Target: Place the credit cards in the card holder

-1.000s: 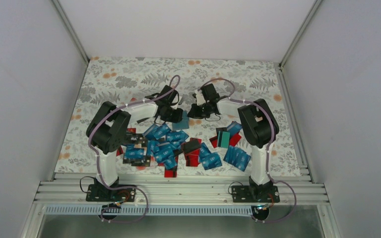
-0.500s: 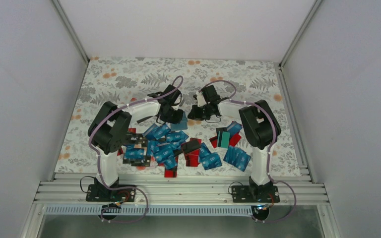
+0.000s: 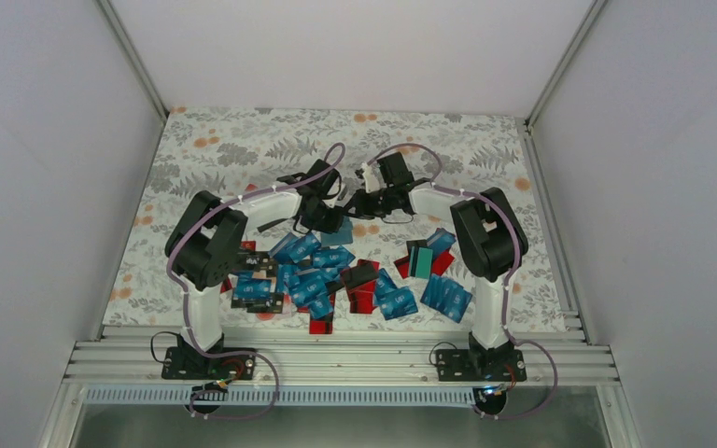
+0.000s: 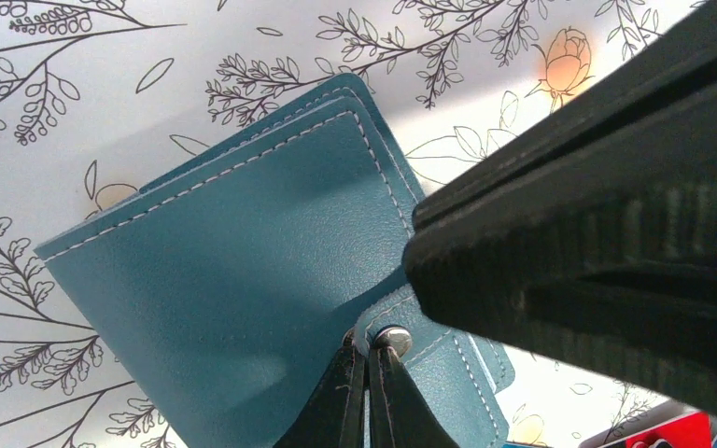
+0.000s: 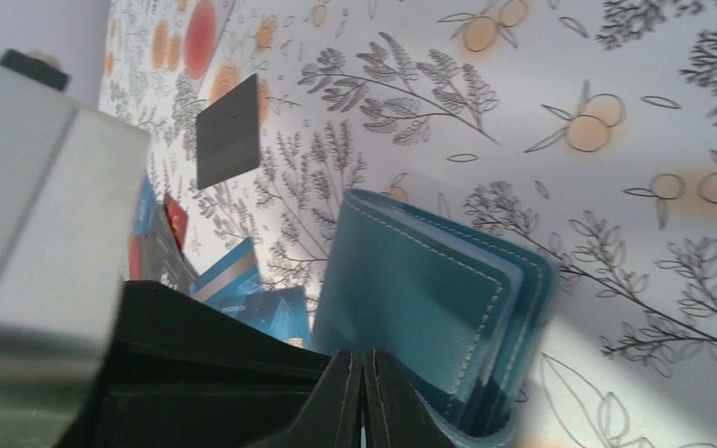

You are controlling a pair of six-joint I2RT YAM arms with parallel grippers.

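Card holder (image 4: 243,280): is sitting closed on the tabletop (image 3: 243,149), just beyond the card pile and between both hands.
Left hand (image 4: 366,397): is clenching at the snap tab (image 4: 401,327), probably working to unfasten it.
Right hand (image 5: 364,397): is moving its closed fingers above the holder. I can't tell whether it's gripping anything.
Credit cards (image 3: 322,275): are lying scattered nearer the arm bases, none in either hand. Loading looks to be waiting on an open holder.

Both arms reach forward from their bases, wrists nearly meeting; left gripper (image 4: 366,378) and right gripper (image 5: 362,373) have jaws pressed together.
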